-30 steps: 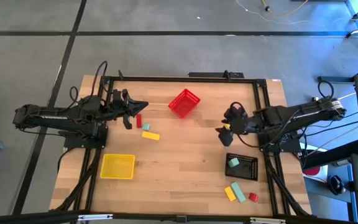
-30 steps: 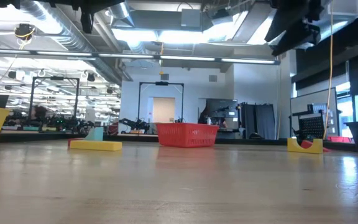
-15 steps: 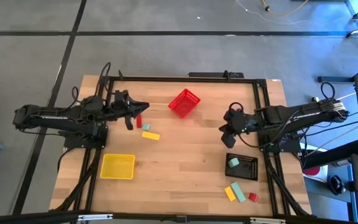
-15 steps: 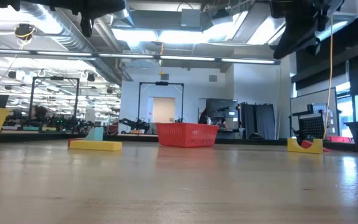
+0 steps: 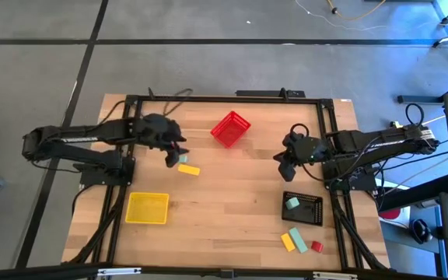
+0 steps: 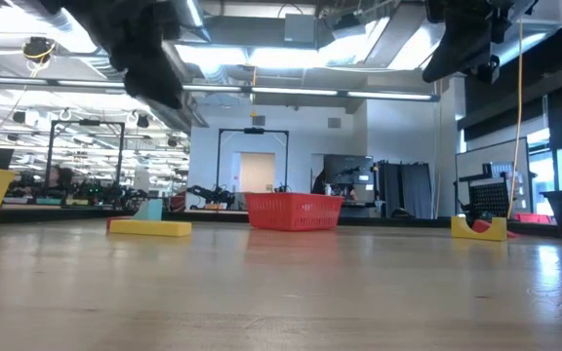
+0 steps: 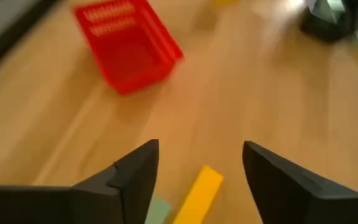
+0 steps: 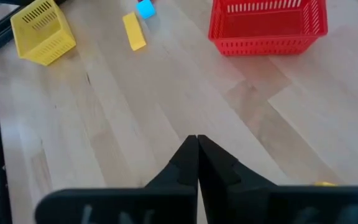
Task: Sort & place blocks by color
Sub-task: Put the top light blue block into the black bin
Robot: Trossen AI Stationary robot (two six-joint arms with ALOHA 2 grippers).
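high view: left gripper [image 5: 171,152] hangs over the table's left half, just above the yellow block [image 5: 188,169] and the small mint block [image 5: 183,159] beside it, holding nothing. left wrist view confirms it — the two dark fingers [image 7: 132,180] stand well apart, the yellow block [image 7: 197,194] lying flat on the wood between them, a pale mint piece [image 7: 157,210] at its side. red bin [image 5: 230,128] sits near the table's far edge, about mid-width; in the left wrist view it shows tilted [image 7: 128,43].

right gripper [image 5: 283,165] is over the right half of the table, beside the black bin [image 5: 302,208] but apart from it. right wrist view: its fingers [image 8: 188,165] are pressed together, tips meeting, nothing visible between them — clenched on air. past them lie the red bin [image 8: 267,27], the yellow bin [image 8: 42,31], a yellow block [image 8: 133,30] and a blue-looking piece [image 8: 145,9].

black bin holds one mint block [image 5: 292,204]. just outside it, toward the near edge, three blocks lie close together: yellow [image 5: 288,242], mint [image 5: 299,239], red [image 5: 316,246]. yellow bin [image 5: 148,208] stands at the near left.

low view: yellow block [image 6: 150,227] flat on the table, red bin [image 6: 294,211] behind the middle, and a small yellow piece with red on it [image 6: 477,228] at the right.
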